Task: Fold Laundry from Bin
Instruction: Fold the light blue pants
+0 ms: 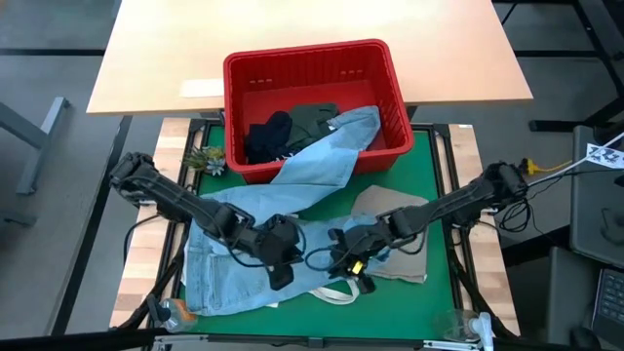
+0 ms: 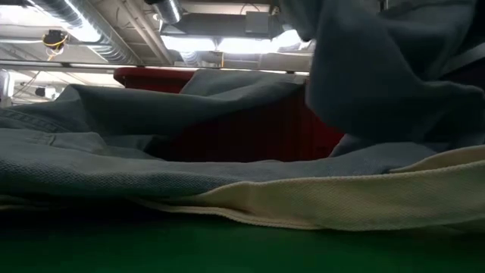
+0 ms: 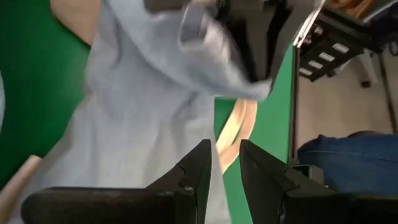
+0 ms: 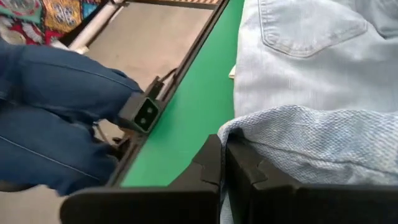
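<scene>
Jeans (image 4: 311, 143) in closed right end effector (image 4: 225, 163)

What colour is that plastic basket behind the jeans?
Red: the slotted rectangular plastic basket shows best in the high view.

bin (image 2: 151, 78) mostly hidden behind jeans (image 2: 114, 163), seated person (image 4: 56, 106) cut off

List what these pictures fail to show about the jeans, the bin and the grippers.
- Low view: the jeans fill the frame and hide most of the bin.
- High view: a jeans leg covers part of the bin's contents.
- Left wrist view: left gripper is narrowly parted; any pinch is unclear.
- Right wrist view: right gripper pinches a denim fold.
</scene>
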`<action>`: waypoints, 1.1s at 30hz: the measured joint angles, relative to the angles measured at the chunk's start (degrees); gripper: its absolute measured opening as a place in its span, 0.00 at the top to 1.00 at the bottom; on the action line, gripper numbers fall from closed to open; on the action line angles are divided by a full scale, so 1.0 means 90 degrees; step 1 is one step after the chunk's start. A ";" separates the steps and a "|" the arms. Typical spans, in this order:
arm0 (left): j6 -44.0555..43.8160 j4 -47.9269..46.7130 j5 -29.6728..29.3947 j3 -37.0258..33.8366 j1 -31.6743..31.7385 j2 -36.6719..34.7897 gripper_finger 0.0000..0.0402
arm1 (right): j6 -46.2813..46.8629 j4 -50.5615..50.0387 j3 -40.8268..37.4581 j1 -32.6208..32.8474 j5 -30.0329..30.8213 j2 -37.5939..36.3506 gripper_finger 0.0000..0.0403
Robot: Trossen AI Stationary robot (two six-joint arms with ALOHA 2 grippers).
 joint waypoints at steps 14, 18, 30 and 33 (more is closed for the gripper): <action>-0.1043 -0.0994 -0.0128 0.0000 -0.0504 -0.0054 0.80 | -0.0011 0.1135 -0.0010 -0.0037 -0.0071 0.1253 0.99; -0.1043 -0.0975 -0.0130 0.0000 -0.0578 -0.0054 0.80 | 0.0242 0.1105 -0.0010 -0.0040 0.0305 0.1292 0.99; -0.1036 -0.0908 -0.0473 0.0000 -0.0625 -0.0054 0.80 | 0.0315 0.1135 -0.0010 -0.0040 0.0157 0.1297 0.82; -0.1036 -0.0910 -0.0488 0.0000 -0.0582 -0.0054 0.80 | 0.0319 0.1225 -0.0010 -0.0042 0.0157 0.1297 0.69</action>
